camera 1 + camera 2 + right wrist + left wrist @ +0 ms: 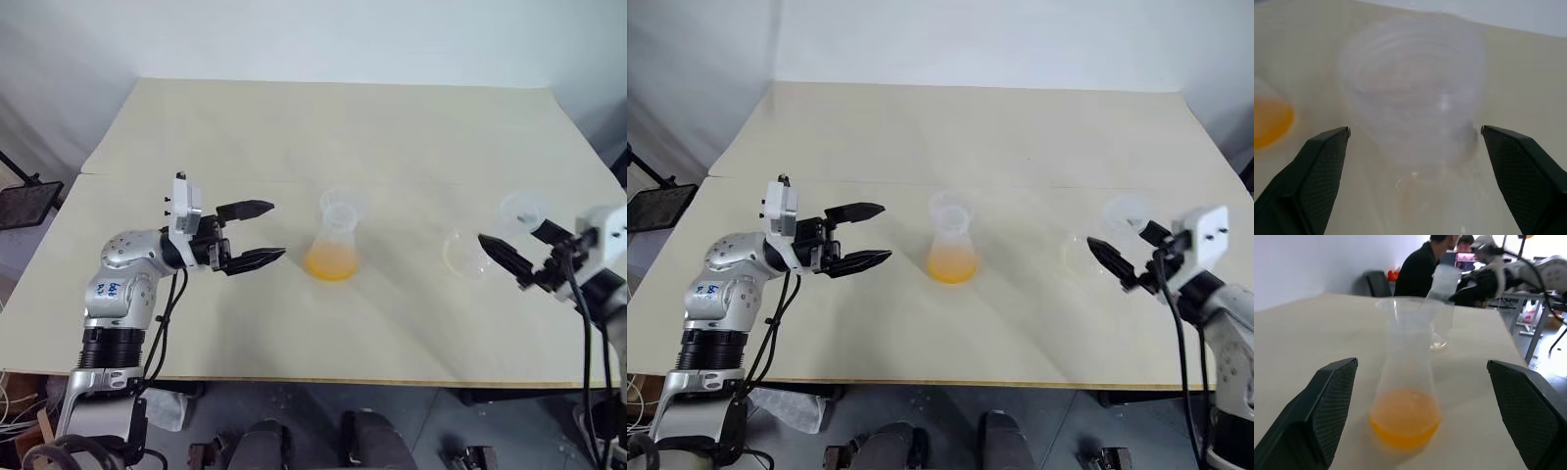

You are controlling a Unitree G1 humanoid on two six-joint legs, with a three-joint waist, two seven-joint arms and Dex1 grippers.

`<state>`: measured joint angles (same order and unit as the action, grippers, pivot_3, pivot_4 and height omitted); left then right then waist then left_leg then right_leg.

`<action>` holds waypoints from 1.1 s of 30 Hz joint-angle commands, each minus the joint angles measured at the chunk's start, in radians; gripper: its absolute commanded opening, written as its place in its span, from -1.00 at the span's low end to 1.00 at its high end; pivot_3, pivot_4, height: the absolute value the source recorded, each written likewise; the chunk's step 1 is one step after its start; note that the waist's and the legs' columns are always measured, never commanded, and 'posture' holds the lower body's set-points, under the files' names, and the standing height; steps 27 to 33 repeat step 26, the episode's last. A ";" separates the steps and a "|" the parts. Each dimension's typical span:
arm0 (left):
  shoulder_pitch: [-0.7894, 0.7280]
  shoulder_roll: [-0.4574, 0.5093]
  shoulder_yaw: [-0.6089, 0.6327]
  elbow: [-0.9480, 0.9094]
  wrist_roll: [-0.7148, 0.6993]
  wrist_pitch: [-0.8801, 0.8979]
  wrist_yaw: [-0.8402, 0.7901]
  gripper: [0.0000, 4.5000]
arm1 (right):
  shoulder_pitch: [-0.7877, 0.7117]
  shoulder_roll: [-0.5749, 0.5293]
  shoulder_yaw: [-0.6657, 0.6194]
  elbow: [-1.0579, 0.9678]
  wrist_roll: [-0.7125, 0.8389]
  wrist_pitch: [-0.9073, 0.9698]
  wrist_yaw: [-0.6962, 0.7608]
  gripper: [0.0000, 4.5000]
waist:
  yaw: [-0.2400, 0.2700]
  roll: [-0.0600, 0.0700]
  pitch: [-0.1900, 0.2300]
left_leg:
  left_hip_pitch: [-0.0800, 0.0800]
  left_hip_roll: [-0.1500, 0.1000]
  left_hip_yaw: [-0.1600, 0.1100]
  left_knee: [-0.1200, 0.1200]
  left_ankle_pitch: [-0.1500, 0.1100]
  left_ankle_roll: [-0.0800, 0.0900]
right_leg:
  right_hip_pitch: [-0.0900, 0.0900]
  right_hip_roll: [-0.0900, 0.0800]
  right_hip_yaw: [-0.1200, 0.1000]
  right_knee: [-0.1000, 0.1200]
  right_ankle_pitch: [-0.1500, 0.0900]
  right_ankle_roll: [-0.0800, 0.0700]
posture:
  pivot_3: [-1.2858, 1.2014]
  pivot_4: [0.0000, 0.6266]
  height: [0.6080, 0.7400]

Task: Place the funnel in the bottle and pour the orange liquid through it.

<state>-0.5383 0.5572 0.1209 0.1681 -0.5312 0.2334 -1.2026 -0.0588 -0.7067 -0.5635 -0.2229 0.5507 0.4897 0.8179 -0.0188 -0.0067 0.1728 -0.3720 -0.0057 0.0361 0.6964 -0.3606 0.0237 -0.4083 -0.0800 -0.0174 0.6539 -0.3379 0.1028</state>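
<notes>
The bottle (pixel 334 235) stands at the table's middle with the orange liquid (pixel 331 262) pooled in its base. The clear funnel (pixel 340 205) sits in its neck. My left gripper (pixel 278 230) is open just to the bottle's left, level with it and apart from it. The left wrist view has the bottle (pixel 1406 382) straight ahead between the spread fingers. A larger clear flask (pixel 466 254) stands to the right, holding no more than a trace of liquid. My right gripper (pixel 507 232) is open at that flask's right side. The flask (pixel 1413 98) shows close ahead between its fingers.
The pale table (pixel 294 127) has open surface behind and in front of the flasks. Its front edge (pixel 294 378) runs close below my arms. A black stand (pixel 24 201) sits off the left edge. A person (pixel 1420 269) sits beyond the table's right side.
</notes>
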 commanded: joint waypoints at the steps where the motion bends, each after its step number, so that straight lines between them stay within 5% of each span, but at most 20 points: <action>1: 0.017 0.026 0.018 0.006 0.021 -0.032 0.001 1.00 | 0.042 -0.036 -0.041 0.042 -0.017 -0.112 0.071 0.99 | 0.000 0.000 0.000 | 0.000 0.000 0.000 0.000 0.000 0.000 | 0.000 0.000 0.000 0.000 0.000 0.000 | 0.03 -0.52 1.00; 7: 0.060 0.046 0.035 -0.014 0.019 -0.034 0.007 1.00 | 0.073 -0.092 -0.029 0.188 -0.080 -0.223 0.118 0.99 | -0.001 0.000 0.000 | 0.001 0.000 0.000 0.000 0.000 0.000 | 0.001 0.000 0.001 0.000 0.000 0.000 | 0.03 -0.52 1.00; 15: 0.162 0.098 0.067 -0.096 0.021 -0.035 0.037 1.00 | 0.196 -0.161 0.017 -0.042 0.106 -0.126 0.368 0.99 | -0.004 0.000 0.000 | 0.002 0.001 0.000 -0.001 0.000 0.000 | 0.001 -0.001 0.001 -0.001 0.000 0.000 | 0.03 -0.52 1.00; 22: 0.250 0.128 0.085 -0.157 0.069 -0.065 0.111 1.00 | 0.133 -0.102 0.166 -0.172 0.101 -0.176 0.351 0.99 | -0.004 0.000 0.000 | 0.002 0.001 -0.001 -0.002 0.000 0.000 | 0.002 -0.001 0.001 -0.007 0.000 0.000 | 0.03 -0.52 1.00; 33: 0.276 0.125 0.087 -0.183 0.104 -0.122 0.148 1.00 | 0.169 -0.089 0.156 -0.171 0.074 -0.208 0.341 0.99 | 0.012 0.000 0.000 | 0.002 0.000 -0.001 -0.002 0.000 0.000 | 0.002 -0.002 0.000 -0.009 0.000 0.000 | 0.03 -0.52 1.00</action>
